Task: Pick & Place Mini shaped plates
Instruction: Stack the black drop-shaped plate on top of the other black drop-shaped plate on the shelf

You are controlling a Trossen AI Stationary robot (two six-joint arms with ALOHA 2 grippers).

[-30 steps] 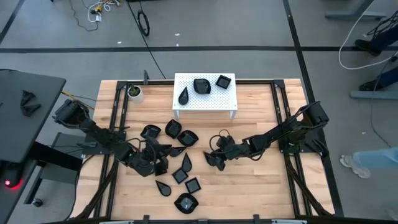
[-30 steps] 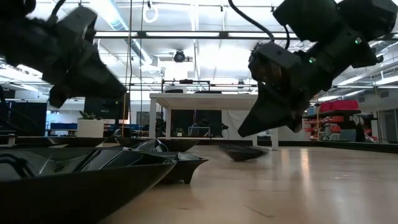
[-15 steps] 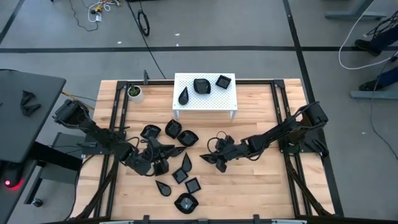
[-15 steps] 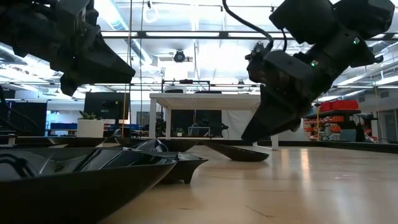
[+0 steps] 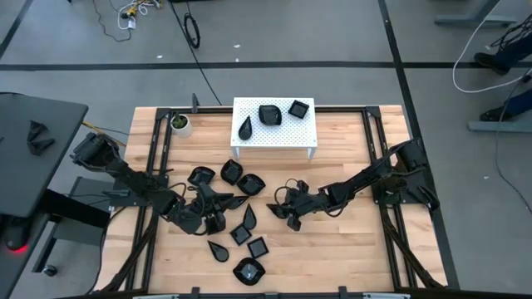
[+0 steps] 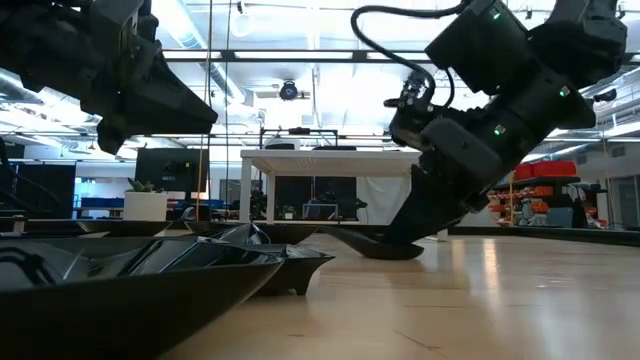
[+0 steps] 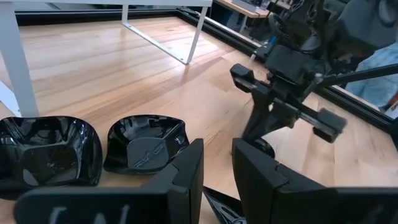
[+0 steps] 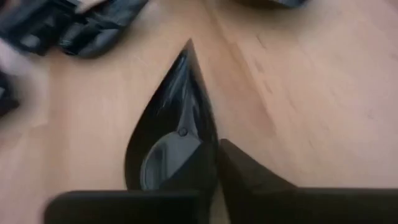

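Several glossy black mini plates (image 5: 241, 178) lie on the wooden table between the arms, and three more (image 5: 270, 114) lie on a white perforated stand (image 5: 274, 137). My right gripper (image 5: 280, 211) is low at the table, shut on a teardrop plate (image 8: 171, 118), which also shows in the low view (image 6: 375, 244). My left gripper (image 5: 209, 219) hangs above the plates at the left (image 6: 160, 95). It is open by a narrow gap (image 7: 217, 171) and holds nothing. My right gripper pinches the teardrop plate's side rim (image 8: 211, 149) near its rounded end, one finger (image 8: 186, 171) inside the dish and one (image 8: 249, 177) outside. The fingers slant down from the table's right side (image 6: 415, 225). The plate lies on the table, its point away from the gripper.
A small white cup with a green plant (image 5: 180, 124) stands at the far left. Two lobed plates (image 7: 146, 140) lie just ahead of my left gripper. Black rails (image 5: 374, 149) run along both sides of the table. Bare wood (image 5: 341, 249) lies at the near right.
My right gripper has gone down, onto the teardrop plate, which stays on the table. My left gripper has risen a little above the plates at the left.
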